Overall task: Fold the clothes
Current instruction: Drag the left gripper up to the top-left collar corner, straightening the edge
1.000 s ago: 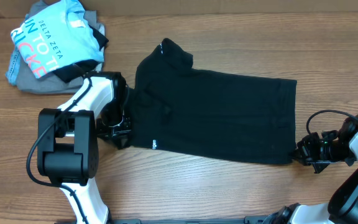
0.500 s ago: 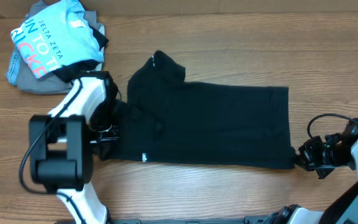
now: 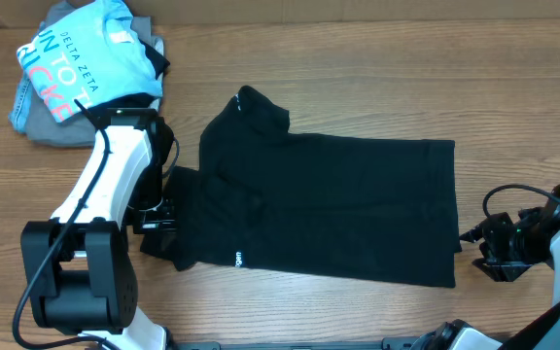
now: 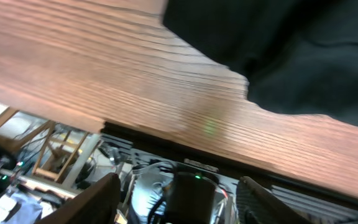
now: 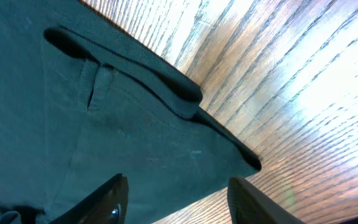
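The black T-shirt (image 3: 329, 204) lies flat and folded lengthwise across the middle of the table, with its small white logo (image 3: 239, 258) near the front left. My left gripper (image 3: 156, 222) sits at the shirt's left edge. In the left wrist view this gripper (image 4: 179, 180) is open and empty, and the black fabric (image 4: 291, 50) lies ahead of it. My right gripper (image 3: 472, 239) is just beyond the shirt's front right corner. In the right wrist view it (image 5: 179, 180) is open, holding nothing, over the shirt's hem corner (image 5: 104, 124).
A light blue printed shirt (image 3: 76, 63) lies on a grey folded garment (image 3: 39, 128) at the back left. Bare wooden table (image 3: 358, 301) surrounds the black shirt. The table's front edge (image 4: 166, 144) lies close behind the left gripper.
Both grippers were shut on the shirt's ends and have opened, letting it go. The shirt's left edge now lies further left and forward. The left arm shifted left.
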Motion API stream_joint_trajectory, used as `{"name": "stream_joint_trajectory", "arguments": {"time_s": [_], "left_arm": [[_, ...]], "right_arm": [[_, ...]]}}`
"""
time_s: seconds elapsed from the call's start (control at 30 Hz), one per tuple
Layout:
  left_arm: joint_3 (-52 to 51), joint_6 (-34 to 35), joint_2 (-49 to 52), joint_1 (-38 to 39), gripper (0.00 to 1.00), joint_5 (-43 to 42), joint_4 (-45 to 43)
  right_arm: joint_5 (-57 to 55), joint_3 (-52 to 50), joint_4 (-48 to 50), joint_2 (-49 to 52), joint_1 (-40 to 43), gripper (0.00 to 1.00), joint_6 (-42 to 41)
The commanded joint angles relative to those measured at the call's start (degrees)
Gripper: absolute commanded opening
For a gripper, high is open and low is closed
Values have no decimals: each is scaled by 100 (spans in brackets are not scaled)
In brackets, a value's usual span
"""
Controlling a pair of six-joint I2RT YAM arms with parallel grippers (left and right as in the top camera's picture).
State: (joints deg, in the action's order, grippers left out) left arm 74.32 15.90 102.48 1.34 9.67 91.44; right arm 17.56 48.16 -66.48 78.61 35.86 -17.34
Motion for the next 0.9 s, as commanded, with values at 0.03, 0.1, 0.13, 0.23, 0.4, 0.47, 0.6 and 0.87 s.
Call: {"name": "stream_joint_trajectory", "arguments": {"time_s": [0.03,0.1,0.13,0.23,0.4,0.47,0.6,0.87], "left_arm": [[584,-723,-66,-31,64,-1075,-256],[955,-1198,-66,28,74,-1919,-656],[1145,-1558,-66,70,82,-2568,-970],[1556,-2061,-66,223,100,-4238,-2173],[1659,-1917,-46,428,100,-5473,-4413],[1659,-1322,13,494,100,-4741,-5049],[1659,-319,323,640,99,-2677,-5814],[1661,560,1838,710,90,-2981,-6992]], "right_arm": [[24,557,85,-87,-9,61,11],[337,809,122,-87,-11,61,192],[507,916,127,-87,-11,61,245],[1097,1228,146,-87,-11,61,262],[1364,1342,129,-87,-11,61,293],[1360,1342,74,-87,-11,61,396],[1342,1342,13,-87,-11,61,393],[1340,1340,-96,-87,-11,61,393]]}}
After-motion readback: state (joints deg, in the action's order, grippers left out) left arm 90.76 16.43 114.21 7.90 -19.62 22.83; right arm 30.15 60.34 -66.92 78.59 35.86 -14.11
